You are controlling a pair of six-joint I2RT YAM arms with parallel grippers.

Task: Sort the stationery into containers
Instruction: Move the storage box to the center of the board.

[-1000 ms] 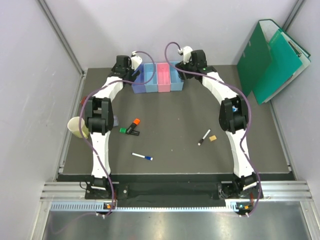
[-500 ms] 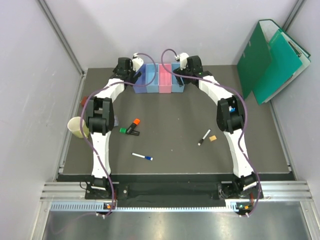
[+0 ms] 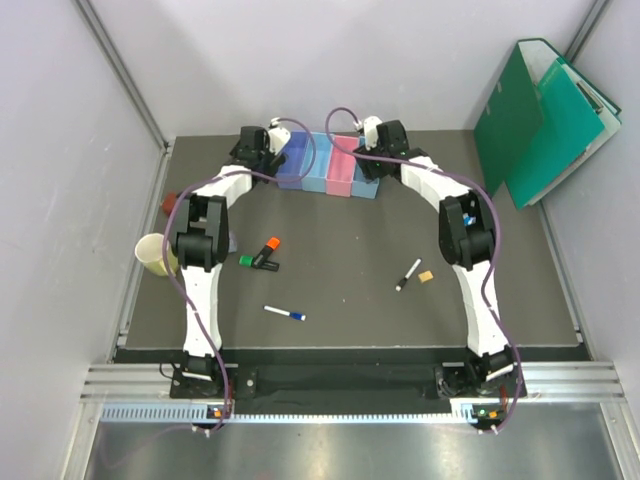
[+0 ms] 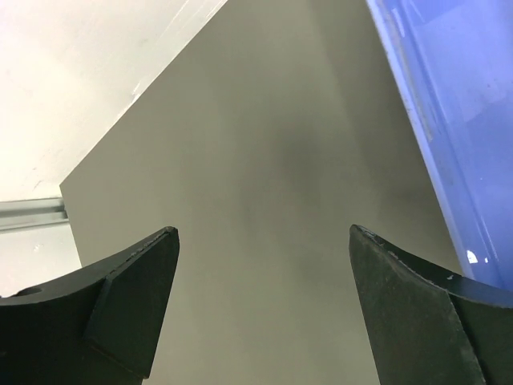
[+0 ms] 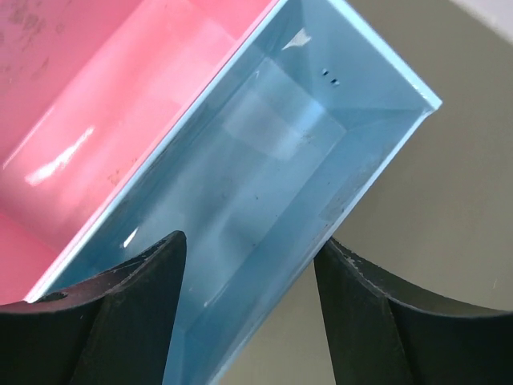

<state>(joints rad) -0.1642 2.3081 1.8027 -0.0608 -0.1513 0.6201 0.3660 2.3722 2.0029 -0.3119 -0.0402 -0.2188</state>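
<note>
The left pincer (image 4: pixel 263 241) stands wide open: its two black fingers (image 4: pixel 132 297) rise from the lower left and lower right corners with only bare grey desk (image 4: pixel 256 160) between them. A purple-blue bin (image 4: pixel 457 96) runs down the right edge of the frame, just above the right fingertip. A pale wall (image 4: pixel 80 56) fills the upper left, with a metal rail (image 4: pixel 28 212) at the left edge.

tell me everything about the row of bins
The row of bins is four open-topped rectangular boxes joined side by side: purple-blue, light blue, pink, light blue. Glossy, slightly see-through plastic. It sits upright on the table, far middle, askew to the back edge. The pink and end blue ones look empty. The right gripper hangs over the end bin; contact unclear.
</note>
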